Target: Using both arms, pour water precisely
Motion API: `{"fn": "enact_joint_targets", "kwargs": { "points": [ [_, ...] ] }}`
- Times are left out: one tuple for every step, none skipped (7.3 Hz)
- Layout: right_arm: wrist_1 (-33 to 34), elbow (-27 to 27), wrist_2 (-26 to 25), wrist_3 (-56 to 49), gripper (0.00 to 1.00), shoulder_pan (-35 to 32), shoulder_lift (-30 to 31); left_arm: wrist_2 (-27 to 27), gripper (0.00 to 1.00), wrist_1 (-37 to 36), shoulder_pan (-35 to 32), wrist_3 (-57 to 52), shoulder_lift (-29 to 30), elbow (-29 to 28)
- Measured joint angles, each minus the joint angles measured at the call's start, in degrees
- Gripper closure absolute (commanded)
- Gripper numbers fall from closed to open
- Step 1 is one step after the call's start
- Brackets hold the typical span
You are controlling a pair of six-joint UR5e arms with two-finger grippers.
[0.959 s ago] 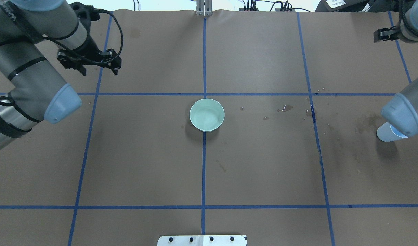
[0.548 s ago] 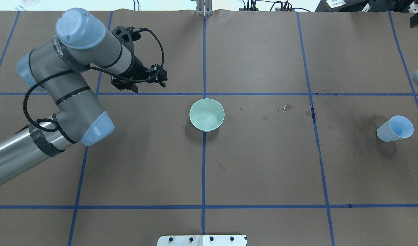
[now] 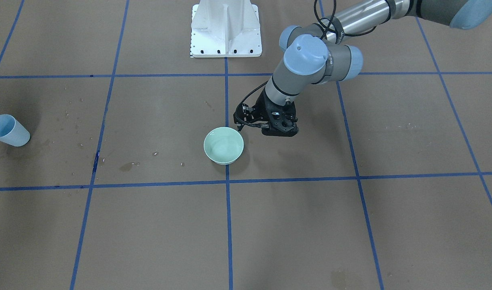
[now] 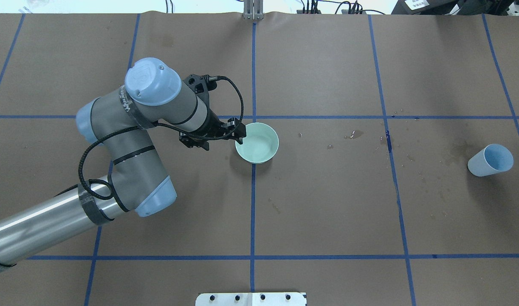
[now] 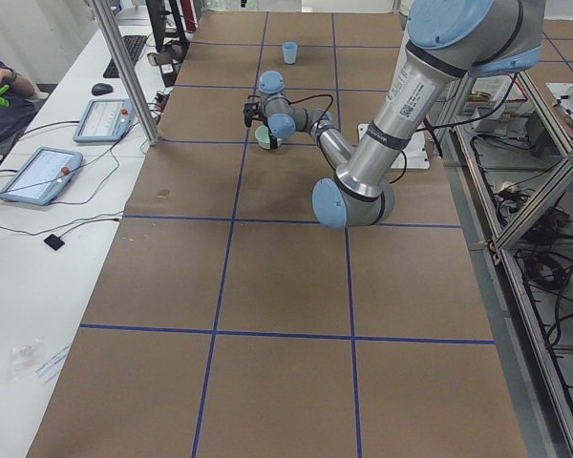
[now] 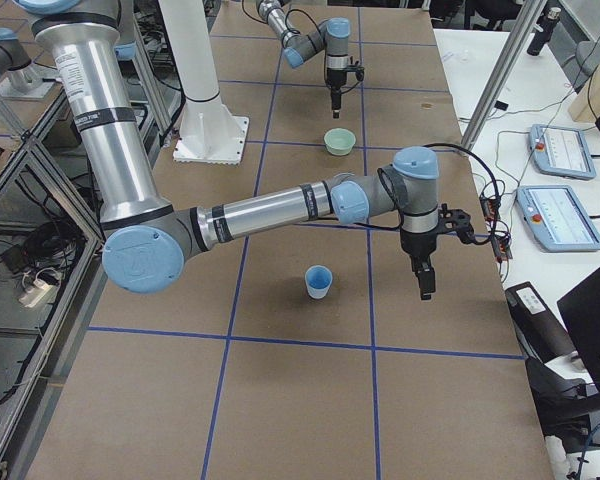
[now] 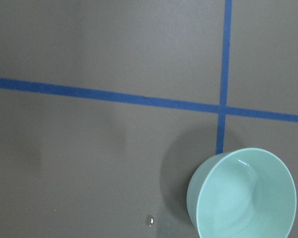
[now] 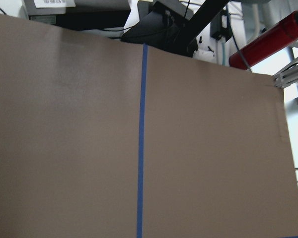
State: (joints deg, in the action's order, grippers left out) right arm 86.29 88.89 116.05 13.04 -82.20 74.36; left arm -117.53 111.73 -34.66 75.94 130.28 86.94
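Observation:
A mint green bowl (image 4: pixel 257 143) stands upright at the table's centre; it also shows in the front view (image 3: pixel 223 145) and the left wrist view (image 7: pixel 243 196). Faint glints inside it may be the water; I cannot tell. My left gripper (image 4: pixel 222 140) points down just left of the bowl's rim, open and empty, and shows in the front view too (image 3: pixel 266 127). A light blue cup (image 4: pixel 490 160) stands at the far right, alone. My right gripper (image 6: pixel 424 288) shows only in the exterior right view, hanging beside the cup (image 6: pixel 319 282); I cannot tell if it is open or shut.
Dark wet stains and droplets (image 4: pixel 355 134) lie between the bowl and the cup. The white pedestal base (image 3: pixel 226 28) is on the robot's side. Blue tape lines grid the brown table cover. Tablets (image 6: pixel 560 150) lie on the operators' side table.
My left arm has swung right and down from the far left corner to the bowl's left rim. My right arm has drawn out of the overhead view, uncovering the blue cup.

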Motion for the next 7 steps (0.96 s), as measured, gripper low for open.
{"fn": "enact_joint_targets", "kwargs": {
  "points": [
    [0.1,-1.4,4.2,-1.6,0.01,-0.9,0.1,0.8,0.00,0.1,1.1,0.1,1.9,-2.3],
    [0.0,-2.6,7.5,-2.6,0.01,-1.4,0.3,1.2,0.00,0.2,1.7,0.1,3.6,-4.7],
    [0.0,-3.2,9.2,-3.0,0.01,-1.5,0.4,1.6,0.05,0.6,2.0,0.1,4.8,-6.8],
    [0.0,-3.5,9.9,-3.2,0.01,-1.6,0.3,1.8,0.14,1.5,2.1,0.0,5.4,-8.4],
    [0.0,-3.6,10.1,-3.3,0.01,-1.6,0.3,2.0,0.23,2.4,2.1,0.0,5.7,-9.5],
    [0.0,-3.7,10.2,-3.3,0.01,-1.6,0.2,2.0,0.35,2.7,2.0,0.0,5.7,-10.0],
    [-0.1,-3.7,10.3,-3.3,0.01,-1.6,0.2,2.0,0.45,2.9,1.9,-0.1,5.7,-10.3]
  ]
}}
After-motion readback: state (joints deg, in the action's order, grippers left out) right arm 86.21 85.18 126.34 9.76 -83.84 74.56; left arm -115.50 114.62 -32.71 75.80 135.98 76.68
